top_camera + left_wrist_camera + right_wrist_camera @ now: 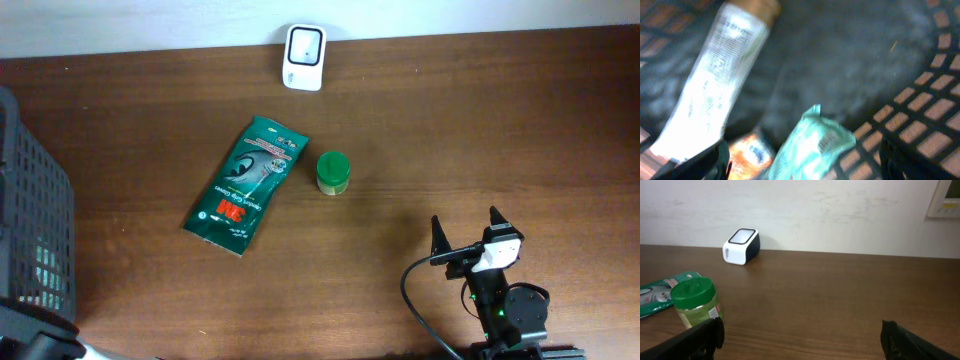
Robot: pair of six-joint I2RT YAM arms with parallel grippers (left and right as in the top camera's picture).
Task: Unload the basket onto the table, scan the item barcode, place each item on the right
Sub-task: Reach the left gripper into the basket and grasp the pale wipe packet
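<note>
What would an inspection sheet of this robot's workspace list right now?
Surface: brown wooden table.
Job's things: white barcode scanner at the back edge; green 3M packet lying flat, close beside the green-lidded jar.
Clutter: black mesh basket holding a white printed tube, teal packet and orange packet.
Grippers: left gripper open inside the basket; right gripper open, empty.
Cables: black cable by the right arm.
Surroundings: pale wall.
</note>
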